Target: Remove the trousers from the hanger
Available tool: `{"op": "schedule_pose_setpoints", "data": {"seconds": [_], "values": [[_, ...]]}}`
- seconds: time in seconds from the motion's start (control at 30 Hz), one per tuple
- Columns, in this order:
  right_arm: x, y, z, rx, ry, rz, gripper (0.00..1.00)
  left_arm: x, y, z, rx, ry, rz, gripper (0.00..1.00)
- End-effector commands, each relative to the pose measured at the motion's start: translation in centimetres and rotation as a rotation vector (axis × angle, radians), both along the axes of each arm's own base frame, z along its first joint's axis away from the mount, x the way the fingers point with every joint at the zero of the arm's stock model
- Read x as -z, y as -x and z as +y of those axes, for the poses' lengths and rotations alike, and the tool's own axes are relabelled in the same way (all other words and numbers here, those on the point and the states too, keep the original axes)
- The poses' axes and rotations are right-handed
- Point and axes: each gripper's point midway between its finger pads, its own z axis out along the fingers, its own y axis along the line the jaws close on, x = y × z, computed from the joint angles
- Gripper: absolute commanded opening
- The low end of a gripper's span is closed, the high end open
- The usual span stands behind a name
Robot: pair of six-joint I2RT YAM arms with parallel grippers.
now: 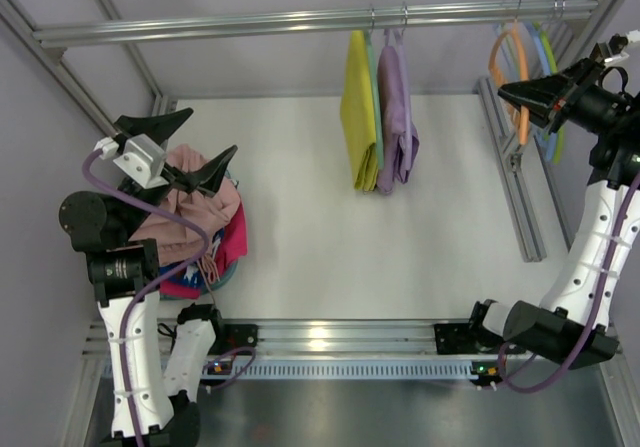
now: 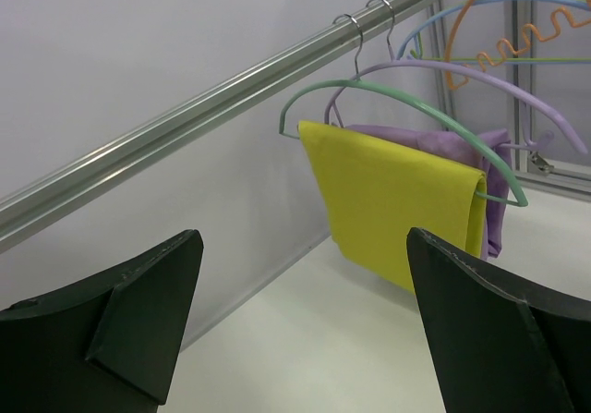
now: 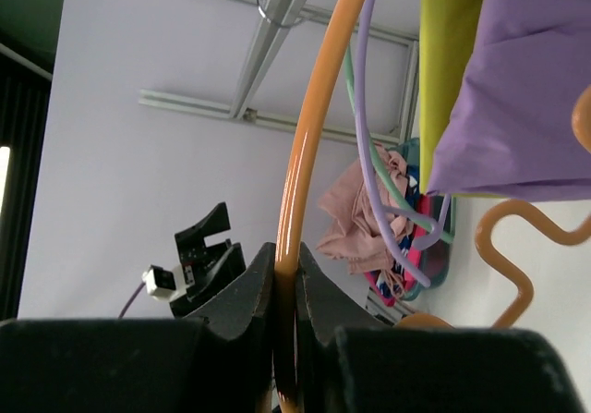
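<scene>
Your right gripper [image 3: 286,274] is clamped on the hanger [image 3: 309,136] at the right end of the rail [image 1: 300,19]. Your left gripper [image 1: 208,135] stands wide apart below the rail's left end, above the trousers [image 1: 215,207], which lie on a clothes pile [image 1: 232,252].

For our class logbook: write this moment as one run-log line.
left gripper: open, empty | right gripper: shut on orange hanger | trousers: off hanger, atop clothes pile
</scene>
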Motion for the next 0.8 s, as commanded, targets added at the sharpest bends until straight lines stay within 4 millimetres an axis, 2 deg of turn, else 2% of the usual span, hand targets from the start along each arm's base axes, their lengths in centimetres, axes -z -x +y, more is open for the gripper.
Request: {"op": "schedule_pose_setpoints", "data": {"seconds": [0.0, 0.33, 0.67, 0.73, 0.77], "values": [[-1.4, -0.1, -0.5, -0.017, 0.031, -0.087, 0.00, -0.2, 0.3, 0.1, -0.017, -0.012, -0.032, 0.98], [1.8, -0.8, -1.9, -0.025, 0.011, -0.055, 0.00, 0.4, 0.1, 0.2, -0.018, -0.013, -0.019, 0.98], [4.7, -1.0, -5.4, 0.035, 0.059, -0.128, 0.00, 0.7, -0.2, 0.2, -0.022, -0.029, -0.023, 0.98], [5.8, -1.2, -6.1, 0.044, 0.047, -0.106, 0.06, 0.7, -0.2, 0.2, -0.022, -0.028, -0.022, 0.98], [6.2, -1.3, -6.6, 0.053, 0.044, -0.097, 0.18, 0.7, -0.2, 0.2, -0.021, -0.027, -0.022, 0.98]]}}
